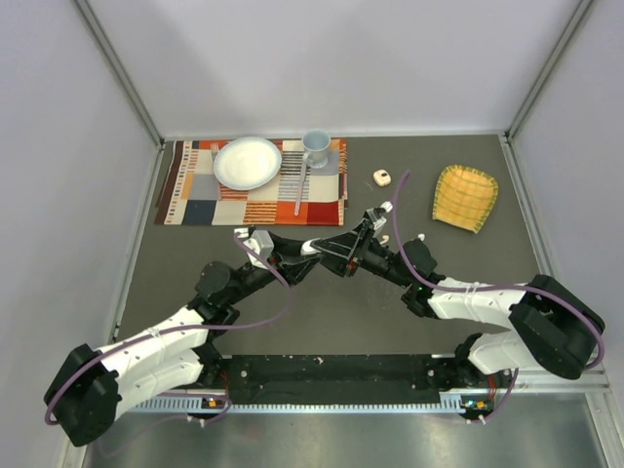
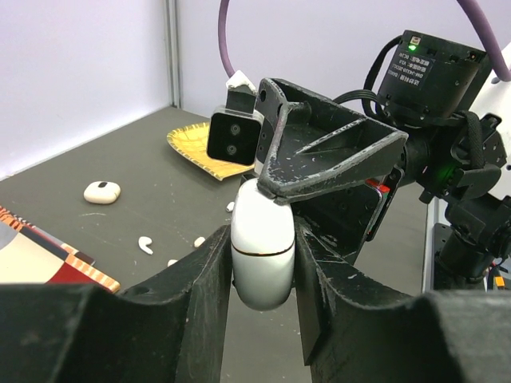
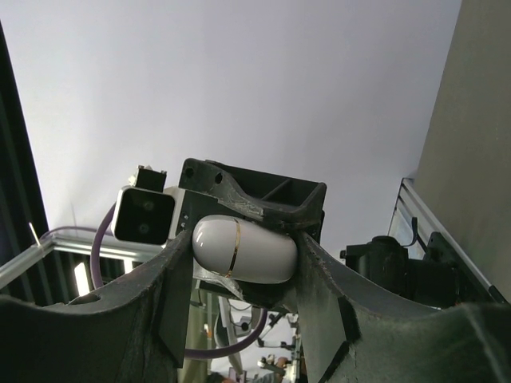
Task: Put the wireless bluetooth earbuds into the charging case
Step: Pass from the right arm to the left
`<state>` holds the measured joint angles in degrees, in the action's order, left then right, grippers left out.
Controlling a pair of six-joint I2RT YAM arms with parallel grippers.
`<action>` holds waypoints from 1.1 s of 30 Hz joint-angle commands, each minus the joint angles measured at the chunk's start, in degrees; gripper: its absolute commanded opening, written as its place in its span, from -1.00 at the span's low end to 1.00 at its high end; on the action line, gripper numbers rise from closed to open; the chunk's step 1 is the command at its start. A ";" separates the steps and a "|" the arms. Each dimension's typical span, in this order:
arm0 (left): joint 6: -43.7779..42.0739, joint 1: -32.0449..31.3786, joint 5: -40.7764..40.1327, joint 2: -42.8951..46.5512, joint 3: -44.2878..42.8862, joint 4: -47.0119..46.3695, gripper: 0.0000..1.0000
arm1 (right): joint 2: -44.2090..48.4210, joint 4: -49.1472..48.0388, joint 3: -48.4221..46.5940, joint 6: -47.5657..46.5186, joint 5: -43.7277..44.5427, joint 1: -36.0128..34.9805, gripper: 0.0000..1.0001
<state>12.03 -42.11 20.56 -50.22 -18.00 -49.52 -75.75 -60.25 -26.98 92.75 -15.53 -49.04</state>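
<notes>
Clamping one closed white charging case [image 2: 259, 231] from opposite sides above the worktop [image 2: 160, 183] with left end effector [image 2: 263, 279] and right end effector [image 3: 243, 257], earbuds [image 2: 146, 245] loose below, just beyond.

Black-and-white arms [image 1: 156, 351], purple cables [image 2: 225, 40], green LED [image 2: 411, 46]

The left gripper [image 2: 263, 239] and right gripper [image 3: 243, 263] hem the charging case [image 2: 262, 255] on both sides. Beyond the case, leftward, the placemat [image 1: 195, 205], plate [image 1: 247, 162] and mug [image 1: 315, 146] block the way, and earbuds [image 2: 145, 244] lie just beyond it. Nearer than the case, bare table [image 1: 322, 322] gives passage.
</notes>
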 commanded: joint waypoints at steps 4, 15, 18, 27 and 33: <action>0.01 -0.08 0.27 0.29 -0.46 -2.43 -0.27 | 1.39 -4.08 -0.18 0.33 0.76 -0.71 -0.66; -0.34 -0.08 0.63 0.03 -1.07 -1.64 -0.98 | 1.21 -5.05 -0.26 -0.02 0.33 -0.71 -0.46; -0.52 -0.08 0.89 0.64 -0.55 -1.98 -1.00 | 2.09 -5.23 -0.53 -3.61 -0.99 -0.71 0.17; -3.41 -0.08 0.19 7.84 5.42 -7.96 -1.00 | 21.93 41.31 -12.91 -41.26 2.95 -0.71 0.80; -6.58 -0.08 0.71 9.44 9.03 -17.52 -1.00 | 25.74 62.86 -19.68 -59.16 7.18 -0.71 0.84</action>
<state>8.27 -42.09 21.41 -41.32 -11.05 -55.92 -51.00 -17.10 -41.87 51.75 -11.62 -49.12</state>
